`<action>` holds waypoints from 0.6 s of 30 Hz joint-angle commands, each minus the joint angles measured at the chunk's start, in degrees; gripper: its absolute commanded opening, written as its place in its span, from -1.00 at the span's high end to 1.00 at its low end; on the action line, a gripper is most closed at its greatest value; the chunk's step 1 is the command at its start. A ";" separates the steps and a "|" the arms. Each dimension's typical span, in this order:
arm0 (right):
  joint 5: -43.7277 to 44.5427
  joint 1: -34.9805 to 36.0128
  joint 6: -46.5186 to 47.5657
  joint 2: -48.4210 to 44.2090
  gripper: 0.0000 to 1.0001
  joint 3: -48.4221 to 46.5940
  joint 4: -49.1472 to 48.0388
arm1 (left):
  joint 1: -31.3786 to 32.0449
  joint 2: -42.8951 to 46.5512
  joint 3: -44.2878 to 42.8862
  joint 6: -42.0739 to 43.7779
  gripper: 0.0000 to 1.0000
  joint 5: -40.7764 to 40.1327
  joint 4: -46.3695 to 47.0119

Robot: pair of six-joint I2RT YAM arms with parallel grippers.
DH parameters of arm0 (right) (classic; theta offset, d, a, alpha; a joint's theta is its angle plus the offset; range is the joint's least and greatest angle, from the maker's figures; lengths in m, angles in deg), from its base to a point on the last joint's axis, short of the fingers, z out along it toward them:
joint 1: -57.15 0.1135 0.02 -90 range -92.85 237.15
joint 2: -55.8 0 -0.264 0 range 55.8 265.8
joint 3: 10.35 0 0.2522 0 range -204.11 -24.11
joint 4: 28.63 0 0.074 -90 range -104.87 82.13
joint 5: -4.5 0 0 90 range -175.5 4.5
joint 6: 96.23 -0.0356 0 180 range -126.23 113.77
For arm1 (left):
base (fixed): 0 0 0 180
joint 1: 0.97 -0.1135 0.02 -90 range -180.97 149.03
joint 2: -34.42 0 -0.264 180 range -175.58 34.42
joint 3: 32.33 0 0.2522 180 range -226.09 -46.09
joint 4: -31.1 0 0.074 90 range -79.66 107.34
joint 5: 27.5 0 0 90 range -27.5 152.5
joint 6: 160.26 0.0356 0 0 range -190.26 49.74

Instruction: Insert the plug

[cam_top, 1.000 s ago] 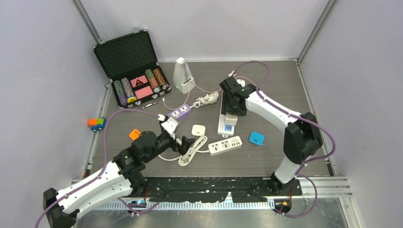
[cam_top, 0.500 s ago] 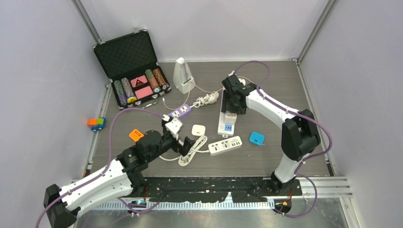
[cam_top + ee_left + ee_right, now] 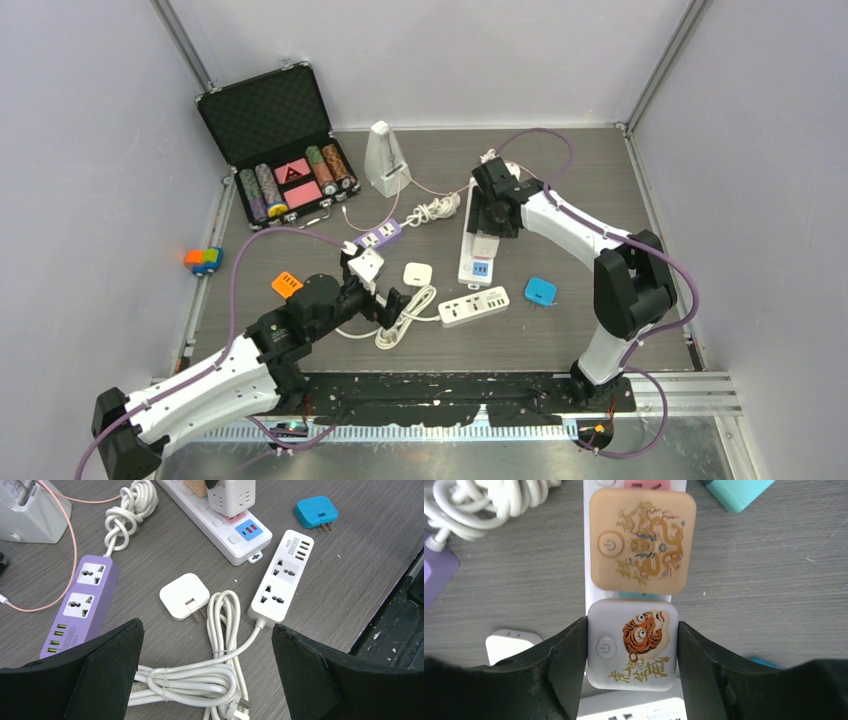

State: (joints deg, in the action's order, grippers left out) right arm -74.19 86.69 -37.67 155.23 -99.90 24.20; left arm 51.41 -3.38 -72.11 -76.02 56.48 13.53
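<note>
My right gripper (image 3: 633, 647) is shut on a white square plug with a tiger picture (image 3: 644, 635). It holds the plug on or just above the long white power strip (image 3: 587, 580); I cannot tell whether the plug is seated. An orange dragon plug (image 3: 643, 540) sits on the strip just beyond it. In the top view the right gripper (image 3: 487, 232) is over the strip (image 3: 470, 272). My left gripper (image 3: 206, 627) is open and empty above a bundled white cable (image 3: 200, 680); in the top view it (image 3: 398, 300) is left of the strip.
A small white power strip (image 3: 474, 306), a white adapter (image 3: 417, 272), a purple power strip (image 3: 378, 236) and a blue adapter (image 3: 540, 291) lie around the strip. A poker chip case (image 3: 280, 150) and a white metronome (image 3: 385, 160) stand at the back.
The left arm has shifted slightly to the right. The right gripper, still shut on the tiger plug, has edged a little toward the far side over the strip.
</note>
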 commanded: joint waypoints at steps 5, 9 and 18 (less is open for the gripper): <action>0.11 2.03 -3.94 3.64 0.90 14.01 -5.91 | -0.09 0.98 -0.57 0.22 -0.99 -0.75 0.61; 3.73 5.20 -6.14 4.01 0.89 16.69 -6.47 | -0.04 0.86 -0.59 0.26 -0.99 -0.88 0.66; 12.47 7.59 -9.17 -0.90 0.83 15.83 -3.30 | -0.11 0.81 -0.71 0.22 -0.99 -0.96 0.63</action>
State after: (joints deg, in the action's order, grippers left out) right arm -58.19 92.55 -43.00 151.41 -88.32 7.63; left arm 51.41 -3.19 -72.11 -76.02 56.08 13.18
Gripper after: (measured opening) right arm 0.646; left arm 0.994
